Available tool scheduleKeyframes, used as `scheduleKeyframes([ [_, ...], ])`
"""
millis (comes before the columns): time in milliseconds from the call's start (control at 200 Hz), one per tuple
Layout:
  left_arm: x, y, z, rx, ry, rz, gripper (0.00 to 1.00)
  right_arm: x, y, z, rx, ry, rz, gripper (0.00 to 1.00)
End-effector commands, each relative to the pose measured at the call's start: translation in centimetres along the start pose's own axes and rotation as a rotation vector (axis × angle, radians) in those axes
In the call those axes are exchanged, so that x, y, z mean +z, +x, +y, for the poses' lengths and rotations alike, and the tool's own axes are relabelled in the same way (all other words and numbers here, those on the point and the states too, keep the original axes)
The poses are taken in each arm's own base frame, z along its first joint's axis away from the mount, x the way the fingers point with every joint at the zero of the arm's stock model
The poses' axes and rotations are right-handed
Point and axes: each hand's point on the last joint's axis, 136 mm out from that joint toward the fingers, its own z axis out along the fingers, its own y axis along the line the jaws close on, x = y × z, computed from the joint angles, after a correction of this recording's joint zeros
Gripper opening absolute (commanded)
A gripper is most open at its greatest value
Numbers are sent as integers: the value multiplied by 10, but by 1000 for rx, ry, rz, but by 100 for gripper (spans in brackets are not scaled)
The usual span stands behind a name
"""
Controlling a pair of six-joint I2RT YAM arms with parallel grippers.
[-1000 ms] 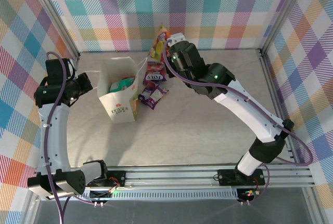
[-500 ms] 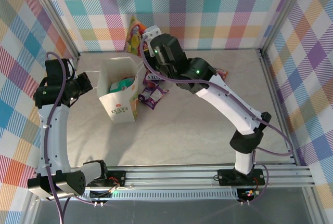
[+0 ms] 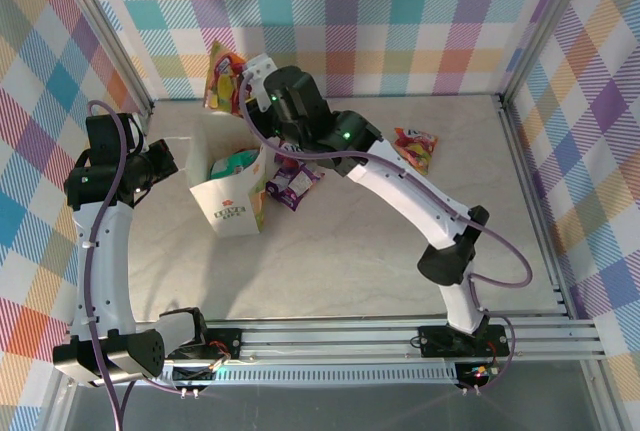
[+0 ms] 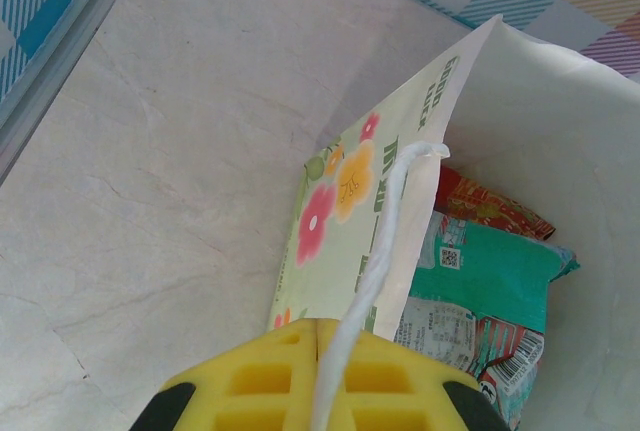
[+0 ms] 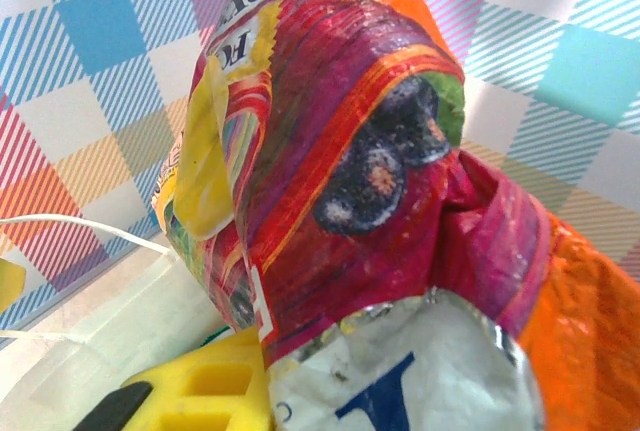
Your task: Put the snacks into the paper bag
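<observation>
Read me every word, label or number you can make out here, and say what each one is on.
"FOX", partly cut off: on the orange-red packet.
Green lettering on the paper bag: too blurred to read.
Red logo on the bag's side: too small.
Teal-green packet: QR code and fine print, unreadable.

Plaid walls in pastel checks — blue, pink, orange, purple, green — close in the back and both sides. The tabletop is pale, marble-veined, evenly lit. Silver metal posts frame the corners, and a slotted aluminium rail runs along the near edge
</observation>
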Motion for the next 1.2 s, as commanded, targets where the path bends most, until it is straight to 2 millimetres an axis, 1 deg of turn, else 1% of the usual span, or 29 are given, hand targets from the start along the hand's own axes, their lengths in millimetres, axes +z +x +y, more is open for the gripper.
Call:
scheduleKeyframes([
  [0, -7, -3, 7, 5, -18, -34, 4, -4, -36, 13, 1, -60, -133, 22],
  [210, -6, -3, 8, 5, -21, -35, 4, 16, -25, 18, 0, -73, -113, 23],
  [460, -6, -2, 8, 7, -26, -33, 4, 36, -11, 17, 12, -62, -86, 23],
  [590, -6, -2, 9, 6, -27, -33, 5, 42, -5, 15, 10, -50, -75, 23],
  [755, -5, -3, 9, 6, -27, -31, 4, 52, 3, 6, 8, -9, -63, 23],
  [1190, -1, -2, 11, 5, -36, -25, 4, 73, 36, 2, -18, 30, 25, 23],
])
